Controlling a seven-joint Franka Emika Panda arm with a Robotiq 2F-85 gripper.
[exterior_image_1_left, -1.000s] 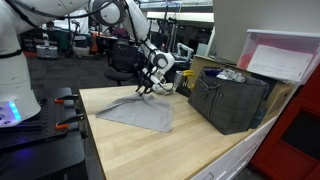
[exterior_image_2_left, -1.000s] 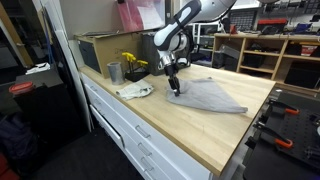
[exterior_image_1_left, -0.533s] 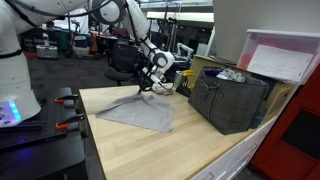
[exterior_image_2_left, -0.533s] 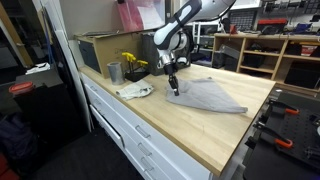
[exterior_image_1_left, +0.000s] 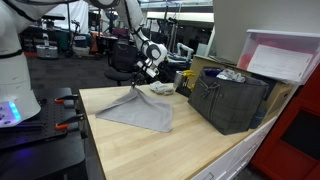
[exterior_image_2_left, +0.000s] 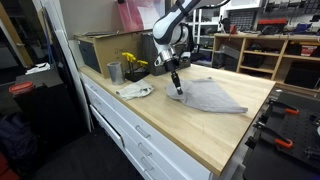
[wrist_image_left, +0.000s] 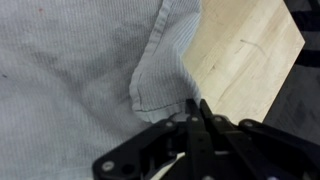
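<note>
A grey cloth (exterior_image_1_left: 135, 110) lies spread on the wooden table (exterior_image_1_left: 140, 150), and it shows in both exterior views (exterior_image_2_left: 212, 96). My gripper (exterior_image_1_left: 140, 84) is at the cloth's far corner, also seen in an exterior view (exterior_image_2_left: 177, 90). In the wrist view the black jaws (wrist_image_left: 195, 106) are shut together, pinching a folded edge of the grey cloth (wrist_image_left: 80, 70). That corner is drawn up off the light wood (wrist_image_left: 245, 50) into a small ridge. The rest of the cloth lies flat.
A black crate (exterior_image_1_left: 228, 100) full of items stands on the table beside the cloth. A crumpled white rag (exterior_image_2_left: 135, 91), a metal cup (exterior_image_2_left: 114, 72), a yellow item (exterior_image_2_left: 132, 62) and a cardboard box (exterior_image_2_left: 100, 48) sit near the wall end.
The gripper has risen slightly with the cloth corner in it, pulling that corner up from the table. The rest of the cloth has stayed in place.
</note>
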